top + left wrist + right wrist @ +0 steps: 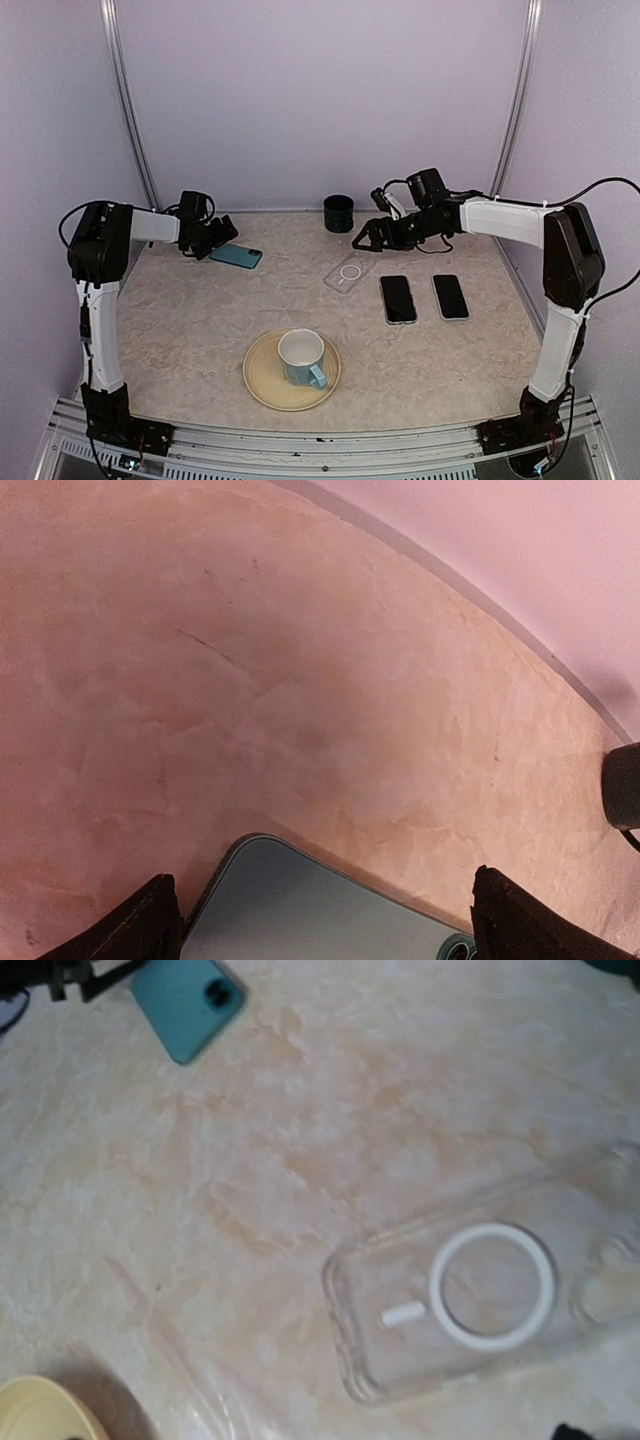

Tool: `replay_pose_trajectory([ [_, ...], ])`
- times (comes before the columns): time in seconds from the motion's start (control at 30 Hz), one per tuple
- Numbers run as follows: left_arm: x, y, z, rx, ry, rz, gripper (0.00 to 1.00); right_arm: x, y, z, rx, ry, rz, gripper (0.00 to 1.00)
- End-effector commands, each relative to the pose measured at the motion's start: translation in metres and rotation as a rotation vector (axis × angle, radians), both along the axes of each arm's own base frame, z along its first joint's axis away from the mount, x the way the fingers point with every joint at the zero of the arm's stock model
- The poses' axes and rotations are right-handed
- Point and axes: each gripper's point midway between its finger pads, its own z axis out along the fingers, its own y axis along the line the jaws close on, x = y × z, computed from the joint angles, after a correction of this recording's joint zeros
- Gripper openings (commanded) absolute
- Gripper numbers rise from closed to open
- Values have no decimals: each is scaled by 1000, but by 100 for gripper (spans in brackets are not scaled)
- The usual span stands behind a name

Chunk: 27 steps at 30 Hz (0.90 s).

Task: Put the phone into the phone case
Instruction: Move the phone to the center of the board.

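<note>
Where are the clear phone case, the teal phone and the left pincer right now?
clear phone case (480, 1290): right wrist view, middle of its flat back.
teal phone (237, 256): top external view, centre of its back.
left pincer (318, 920): left wrist view, the gap midway between its open fingertips.

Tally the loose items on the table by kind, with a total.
Phones: 3 (teal phone, black phone, second black phone)
Clear phone case: 1
Mug: 1
Plate: 1
Dark cylinder: 1
Total: 7
</note>
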Motion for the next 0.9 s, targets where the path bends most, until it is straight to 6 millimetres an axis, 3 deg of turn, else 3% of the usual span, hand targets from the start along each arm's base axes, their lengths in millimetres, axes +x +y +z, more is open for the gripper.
replay_pose_trajectory([
  [0.0,-36,-30,-40,-41,119,-84,98,5,23,2,40,-9,45,100],
  [0.33,-71,-72,-40,-96,142,-153,98,11,50,-10,77,13,90,100],
  [0.43,-76,-86,-30,-126,111,-180,98,11,57,-10,93,6,107,100],
  [0.67,-95,-112,-28,-142,120,-250,98,10,62,-14,105,6,128,100],
  [0.8,-93,-110,-21,-95,101,-260,99,6,60,-9,103,-7,137,100],
  [0.87,-88,-105,-8,-35,77,-264,99,4,58,-5,102,-16,141,100],
])
